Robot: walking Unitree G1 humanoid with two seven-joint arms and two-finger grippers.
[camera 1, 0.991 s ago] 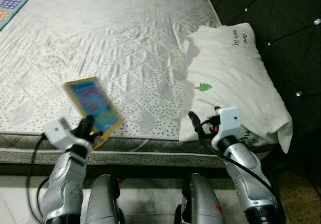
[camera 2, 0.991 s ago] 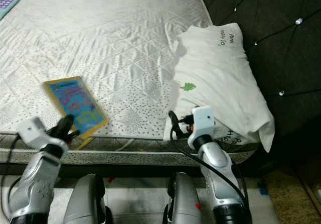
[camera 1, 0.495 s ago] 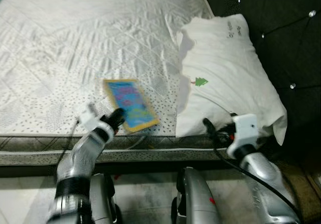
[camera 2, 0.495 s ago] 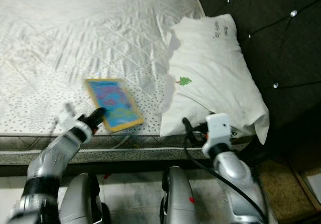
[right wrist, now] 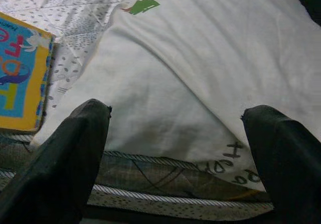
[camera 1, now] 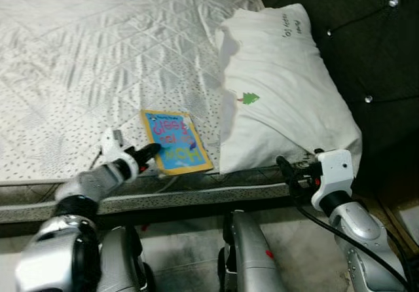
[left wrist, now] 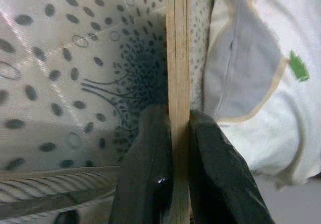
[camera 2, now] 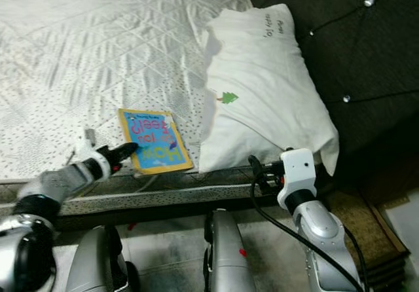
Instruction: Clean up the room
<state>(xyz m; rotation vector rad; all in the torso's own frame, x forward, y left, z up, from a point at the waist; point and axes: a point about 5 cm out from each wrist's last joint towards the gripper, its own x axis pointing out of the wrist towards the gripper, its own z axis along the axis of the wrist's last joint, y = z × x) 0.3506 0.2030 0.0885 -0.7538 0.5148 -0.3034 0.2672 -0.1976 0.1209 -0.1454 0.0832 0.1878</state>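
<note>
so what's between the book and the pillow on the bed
Nothing lies there: in the left eye view the book, gripped by the left end effector, sits beside the pillow with just a bare strip of mattress between.

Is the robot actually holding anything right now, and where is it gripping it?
Yes: the left gripper pinches the colourful book by its near edge, on the mattress. The right gripper is open and holds nothing.

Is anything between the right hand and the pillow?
Nothing visible. The right hand is open at the mattress edge, facing the pillow directly. The left hand grips the book beside the pillow, off that line.
</note>
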